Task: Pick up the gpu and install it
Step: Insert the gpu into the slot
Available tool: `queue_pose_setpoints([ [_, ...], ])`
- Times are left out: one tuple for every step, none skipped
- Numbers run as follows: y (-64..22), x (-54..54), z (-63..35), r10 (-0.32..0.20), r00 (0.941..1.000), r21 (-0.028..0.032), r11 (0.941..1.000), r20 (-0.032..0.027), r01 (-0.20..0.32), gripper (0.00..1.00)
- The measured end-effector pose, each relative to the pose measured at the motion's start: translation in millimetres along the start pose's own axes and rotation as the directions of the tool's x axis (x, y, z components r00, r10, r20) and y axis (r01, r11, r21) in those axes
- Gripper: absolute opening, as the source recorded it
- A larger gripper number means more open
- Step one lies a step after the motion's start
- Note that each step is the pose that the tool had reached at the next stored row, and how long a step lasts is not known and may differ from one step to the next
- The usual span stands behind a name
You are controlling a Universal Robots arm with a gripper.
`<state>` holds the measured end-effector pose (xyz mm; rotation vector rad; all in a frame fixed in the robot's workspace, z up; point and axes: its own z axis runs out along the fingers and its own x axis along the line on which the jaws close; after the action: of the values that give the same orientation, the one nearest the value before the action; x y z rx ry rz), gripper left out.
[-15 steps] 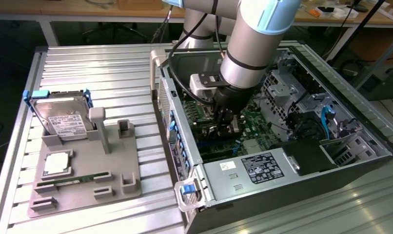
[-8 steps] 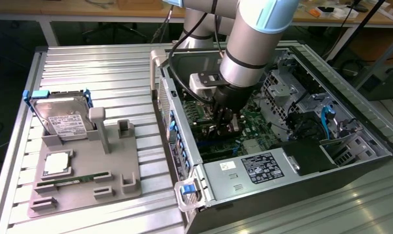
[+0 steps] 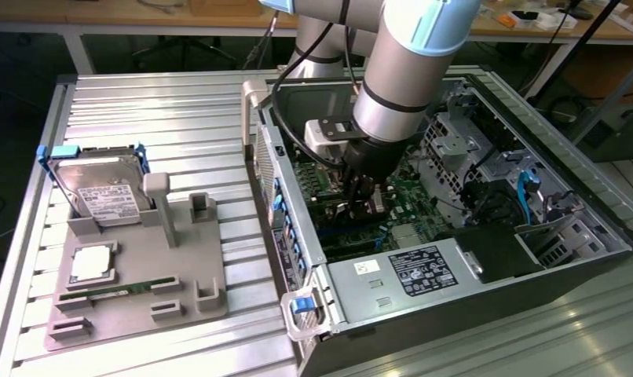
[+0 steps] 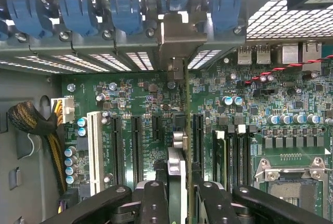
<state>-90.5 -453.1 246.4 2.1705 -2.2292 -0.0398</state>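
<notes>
The gpu [image 4: 179,146] stands on edge between the fingers [image 4: 154,203] of the gripper [image 4: 179,203], which is clamped on the card's upper edge. In the wrist view the card runs as a thin vertical line from the gripper down toward the motherboard [image 4: 250,109], and its silver end bracket [image 4: 177,39] sits among the blue-clipped slot covers at the case's rear wall. In the exterior view the gripper [image 3: 360,196] is deep inside the open computer case [image 3: 327,275], right over the board.

The step in hand looks like the install itself — the card is picked up and lined up over one of the long black slots [image 4: 198,141], just beside it or already entering; I cannot tell whether its edge is seated. The next move calls for a straight, even press along the slot with the bracket kept in its rear gap — any tilt could jam the connector.

Outside the case, the grey holder tray [image 3: 138,306] on the exterior view's left holds a hard drive [image 3: 102,192] in a blue frame and a slim green memory stick [image 3: 122,290].
</notes>
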Motion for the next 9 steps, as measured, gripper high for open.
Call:
queue_pose_setpoints([
  [0.0, 0.0, 0.0, 0.000, 1.0000, 0.0000, 1.0000, 0.0000, 0.000, 0.27],
  [0.0, 0.0, 0.0, 0.000, 1.0000, 0.0000, 1.0000, 0.0000, 0.000, 0.27],
  [0.0, 0.0, 0.0, 0.000, 1.0000, 0.0000, 1.0000, 0.0000, 0.000, 0.27],
  [0.0, 0.0, 0.0, 0.000, 1.0000, 0.0000, 1.0000, 0.0000, 0.000, 0.27],
  [0.0, 0.0, 0.0, 0.000, 1.0000, 0.0000, 1.0000, 0.0000, 0.000, 0.27],
  [0.0, 0.0, 0.0, 0.000, 1.0000, 0.0000, 1.0000, 0.0000, 0.000, 0.27],
  [0.0, 0.0, 0.0, 0.000, 1.0000, 0.0000, 1.0000, 0.0000, 0.000, 0.27],
  [0.0, 0.0, 0.0, 0.000, 1.0000, 0.0000, 1.0000, -0.0001, 0.000, 0.27],
  [0.0, 0.2, 0.0, 0.000, 1.0000, 0.0000, 1.0000, 0.0001, 0.000, 0.27],
])
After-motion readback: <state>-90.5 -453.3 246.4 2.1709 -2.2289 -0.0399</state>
